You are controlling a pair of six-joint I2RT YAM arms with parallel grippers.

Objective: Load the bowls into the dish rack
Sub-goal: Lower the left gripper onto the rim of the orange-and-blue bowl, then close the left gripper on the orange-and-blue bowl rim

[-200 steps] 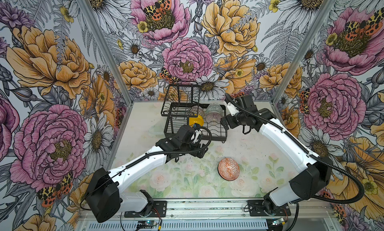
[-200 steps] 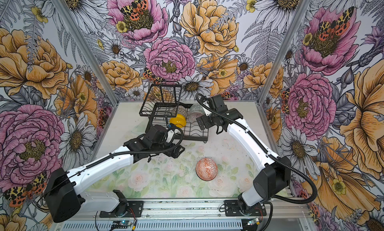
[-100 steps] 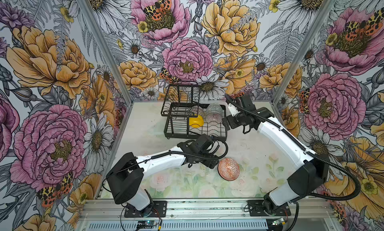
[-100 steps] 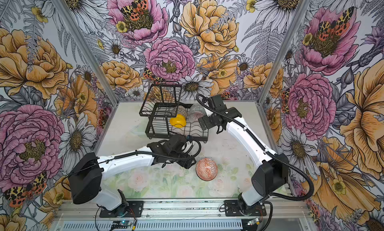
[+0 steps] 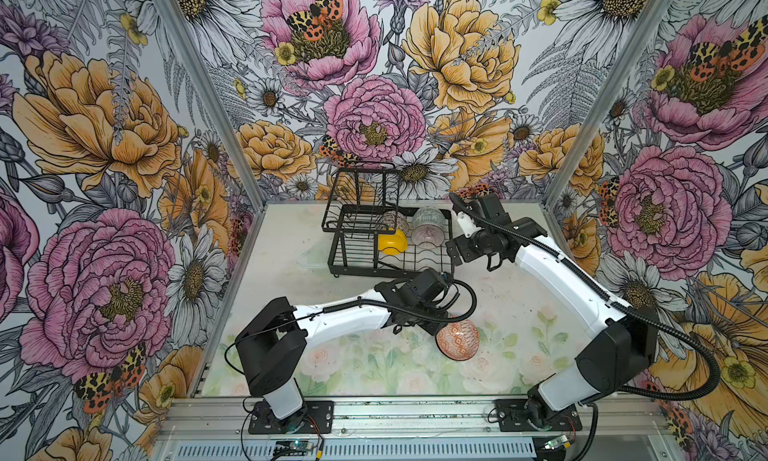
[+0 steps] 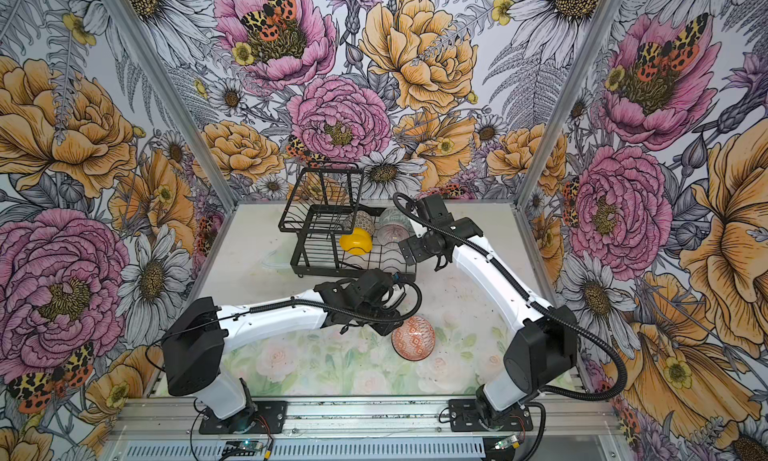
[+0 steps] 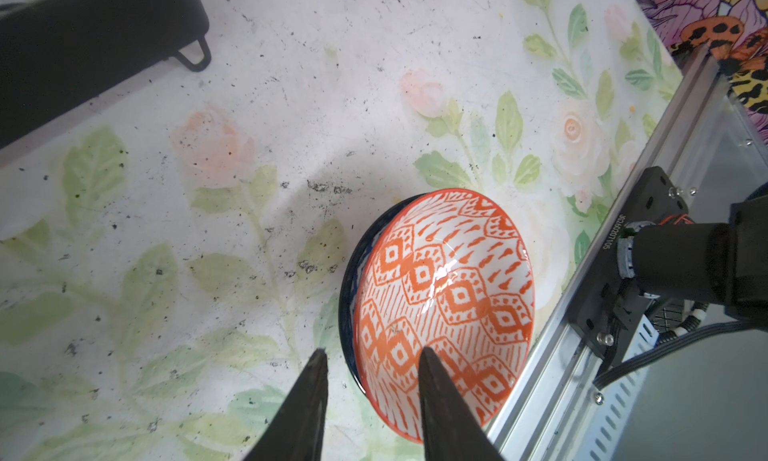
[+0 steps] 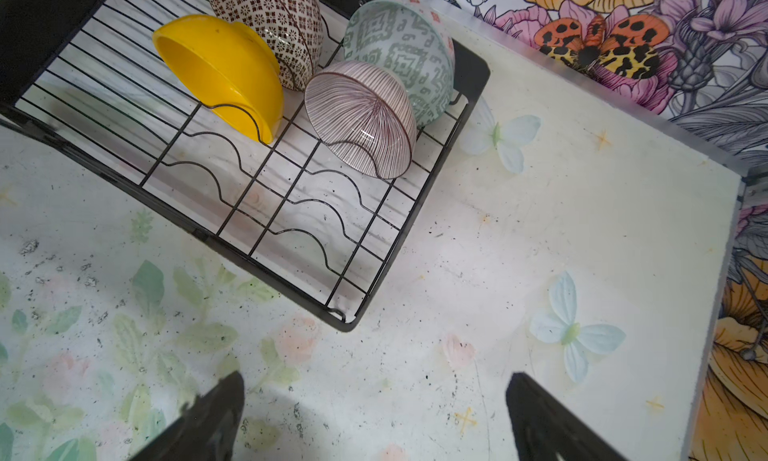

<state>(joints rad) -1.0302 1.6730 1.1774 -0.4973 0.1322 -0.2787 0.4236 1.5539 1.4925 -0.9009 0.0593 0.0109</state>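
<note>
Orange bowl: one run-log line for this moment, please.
left gripper above and just short of orange bowl, unclamped | right gripper open beside dish rack | four bowls racked

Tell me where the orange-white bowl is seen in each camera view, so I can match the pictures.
Both top views: orange-white bowl on the table, just right of centre.
Left wrist: low centre, large.
Right wrist: not in it.
Shared landmark: dish rack, behind the bowl in both top views.
</note>
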